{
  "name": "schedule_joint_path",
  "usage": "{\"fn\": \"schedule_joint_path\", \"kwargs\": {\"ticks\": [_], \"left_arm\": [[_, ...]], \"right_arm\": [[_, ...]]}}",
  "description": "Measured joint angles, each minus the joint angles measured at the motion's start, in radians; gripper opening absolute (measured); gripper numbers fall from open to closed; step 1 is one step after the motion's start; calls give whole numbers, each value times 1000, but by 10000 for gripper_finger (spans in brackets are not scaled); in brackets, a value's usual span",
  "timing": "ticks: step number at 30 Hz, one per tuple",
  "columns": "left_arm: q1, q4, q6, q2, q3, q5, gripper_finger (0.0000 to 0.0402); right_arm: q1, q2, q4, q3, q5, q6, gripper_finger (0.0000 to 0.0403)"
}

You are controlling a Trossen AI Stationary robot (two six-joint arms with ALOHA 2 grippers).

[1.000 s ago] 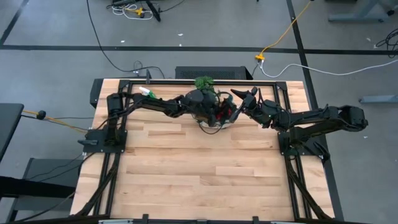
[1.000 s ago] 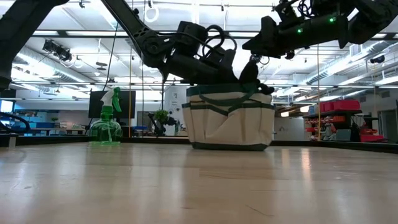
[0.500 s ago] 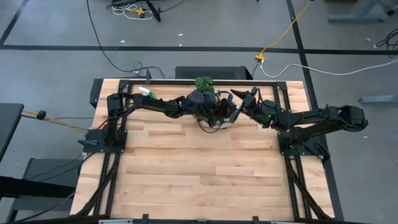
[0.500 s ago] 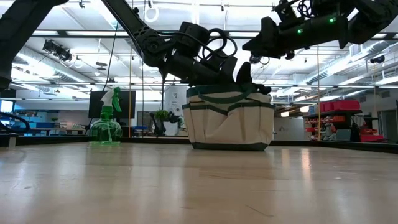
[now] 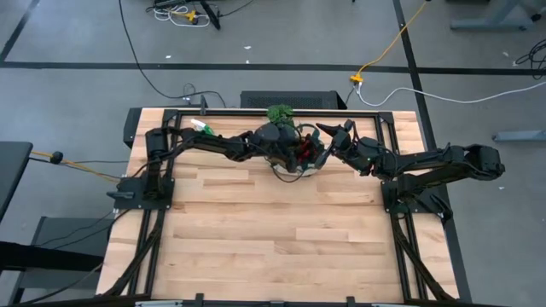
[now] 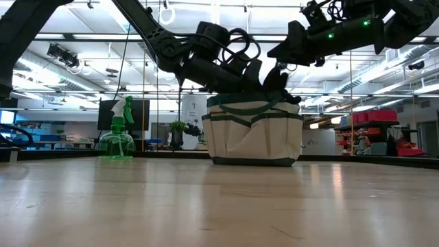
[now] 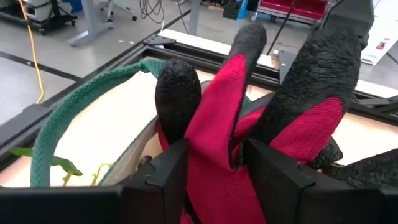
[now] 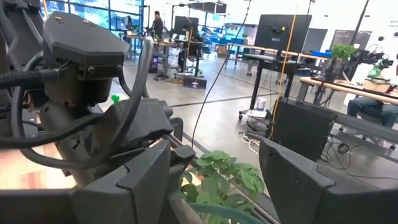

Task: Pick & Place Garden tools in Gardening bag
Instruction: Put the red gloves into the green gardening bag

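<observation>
Between the two dark fingers at the bottom of the left wrist view you see a red-and-black glove; its red cloth fills the gap and its black fingertips stick up toward the top of the frame. The fingers stand a little apart on either side of the cloth, and you cannot tell from this view whether they press it or have let go. Beyond the glove, at the left of that frame, a green handle curves out past the bag's rim, over the pale table top.

In the high view the left gripper sits at upper centre, right over the bag, with a spot of red showing beside it. In the low view the same gripper dips to the bag's green rim, and the bag stands upright on the table just right of centre.

The right gripper hangs just to the right of the bag in the high view, fingers spread wide with nothing between them; in its own wrist view the two fingers frame a leafy green plant.

The green spray bottle stands on the table at the left of the low view, well apart from the bag. In the high view it shows only as a pale bit by the left arm, probably the same bottle.
</observation>
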Motion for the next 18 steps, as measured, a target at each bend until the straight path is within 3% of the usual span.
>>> {"fn": "schedule_joint_path", "kwargs": {"ticks": [18], "left_arm": [[0, 9, 20, -6, 0, -63, 142]], "right_arm": [[0, 0, -2, 0, 0, 0, 247]]}}
